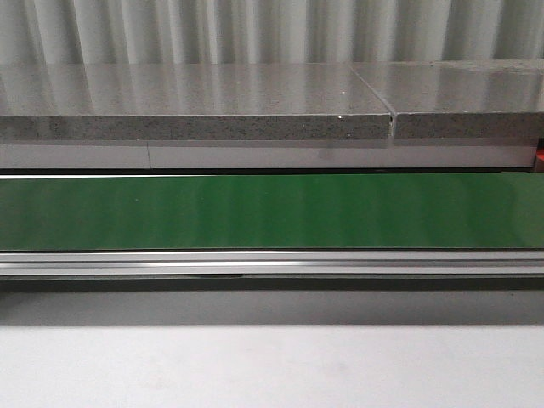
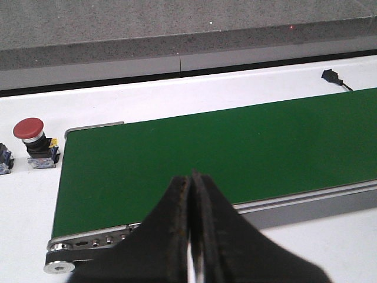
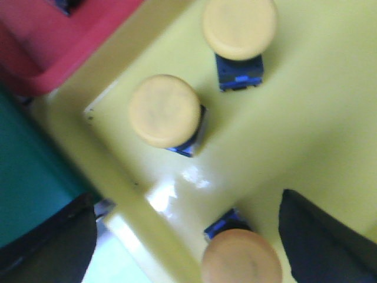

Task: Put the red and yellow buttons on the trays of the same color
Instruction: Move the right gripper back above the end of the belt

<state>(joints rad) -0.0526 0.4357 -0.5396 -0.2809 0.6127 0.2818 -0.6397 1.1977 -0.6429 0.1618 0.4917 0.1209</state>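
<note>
In the left wrist view a red button [image 2: 30, 132] with a flat red cap stands upright on the white table, just off the end of the green belt [image 2: 224, 153]. My left gripper [image 2: 191, 178] hangs shut over the belt's near edge with nothing in it, well apart from that button. In the right wrist view my right gripper [image 3: 185, 203] is open above the yellow tray [image 3: 79, 127]. Three yellow buttons stand in this tray: one [image 3: 241, 256] between the fingers without touching them, a second [image 3: 165, 110] and a third [image 3: 240, 26] farther on. A corner of the red tray [image 3: 53, 41] adjoins the yellow tray.
The front view shows the green belt [image 1: 272, 211], its metal rail [image 1: 272, 263], a grey stone counter [image 1: 195, 102] behind and white table in front. Part of another switch [image 2: 5, 159] lies at the picture's edge near the red button. A black cable end [image 2: 331, 75] lies beyond the belt.
</note>
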